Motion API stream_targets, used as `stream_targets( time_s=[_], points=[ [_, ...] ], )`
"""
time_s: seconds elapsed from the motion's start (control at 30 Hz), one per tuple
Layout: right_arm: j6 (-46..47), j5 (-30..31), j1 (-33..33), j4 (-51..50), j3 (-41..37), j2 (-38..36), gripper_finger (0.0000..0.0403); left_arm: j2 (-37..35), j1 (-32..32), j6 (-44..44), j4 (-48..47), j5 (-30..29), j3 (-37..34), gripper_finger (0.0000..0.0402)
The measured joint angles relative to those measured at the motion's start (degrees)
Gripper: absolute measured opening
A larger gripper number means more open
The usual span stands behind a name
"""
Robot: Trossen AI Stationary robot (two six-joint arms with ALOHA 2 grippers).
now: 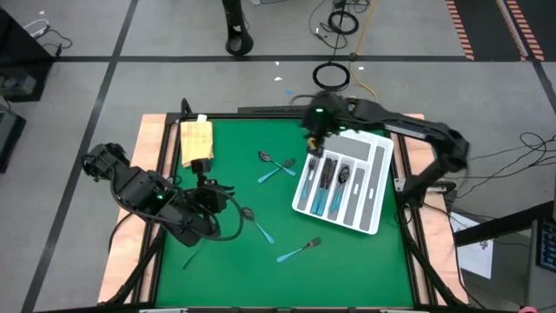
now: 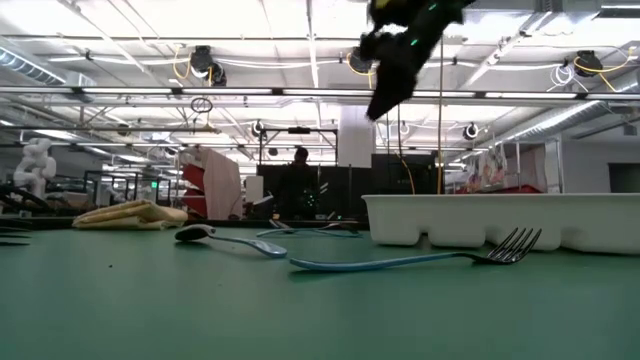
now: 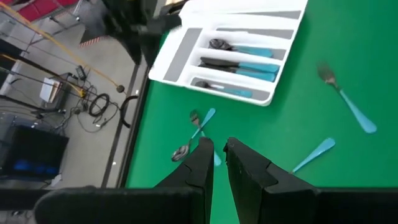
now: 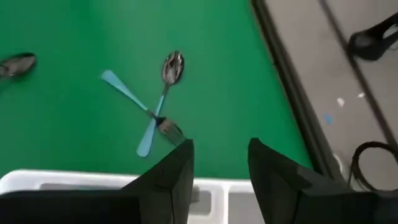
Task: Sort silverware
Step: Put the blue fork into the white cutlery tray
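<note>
Small pieces of silverware with light-blue handles lie flat on the green table: a spoon crossed with a fork (image 1: 276, 165), a lone spoon (image 1: 257, 224) and a fork (image 1: 300, 250). Several more lie in the compartments of the white tray (image 1: 380, 187). My right gripper (image 1: 314, 141) hangs open and empty above the tray's far left corner; its wrist view shows the crossed pair (image 4: 157, 106) beyond the tray rim. My left gripper (image 1: 217, 189) is high at the table's left, near the tan cloth (image 1: 196, 139), its fingers a narrow gap apart (image 3: 216, 146) and empty.
The tan folded cloth (image 2: 130, 213) lies at the far left corner of the table. The tray (image 2: 500, 220) fills the right side. Bare green cloth lies along the near edge. Cables and a coiled cord (image 1: 330, 76) lie on the floor beyond the far edge.
</note>
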Motion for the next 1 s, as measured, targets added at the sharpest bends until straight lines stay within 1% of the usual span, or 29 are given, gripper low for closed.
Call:
stream_targets(
  time_s=[0.1, 0.23, 0.4, 0.53, 0.7, 0.83, 0.97, 1.0],
  points=[
    [-3.6, -1.7, 0.1, -2.7, 4.1, 7.8, 0.0140, -0.8, -0.2, 0.0, -1.8, 0.0, 0.0, 0.0052],
    [-9.6, -1.6, 0.6, -9.9, 11.0, 17.2, 0.0140, -1.9, -0.3, 0.0, -3.7, 0.0, 0.0, 0.0052],
    [-19.7, -1.6, 1.9, -18.3, 19.4, 26.1, 0.0140, -3.0, -0.2, 0.0, -4.7, 0.0, 0.0, 0.0052],
    [-27.5, -1.6, 2.8, -21.6, 24.7, 31.2, 0.0140, -3.6, 0.1, -0.7, -4.9, -0.3, 0.0, 0.0052],
    [-33.4, -1.5, 3.4, -22.7, 28.2, 35.2, 0.0140, -3.6, 0.8, -3.0, -4.9, -2.1, 0.0, 0.0052],
    [-35.5, -1.6, 3.5, -22.7, 29.2, 37.2, 0.0140, -3.6, 1.3, -3.0, -5.1, -2.8, 0.0, 0.0052],
    [-35.3, -3.2, 3.6, -22.5, 29.2, 38.7, 0.0140, -3.6, 1.5, -3.0, -6.1, -3.1, 0.0, 0.0052],
    [-35.3, -2.9, 3.7, -21.9, 29.2, 39.0, 0.0140, -3.6, 1.5, -3.0, -6.1, -3.2, 0.0, 0.0052]
  ],
)
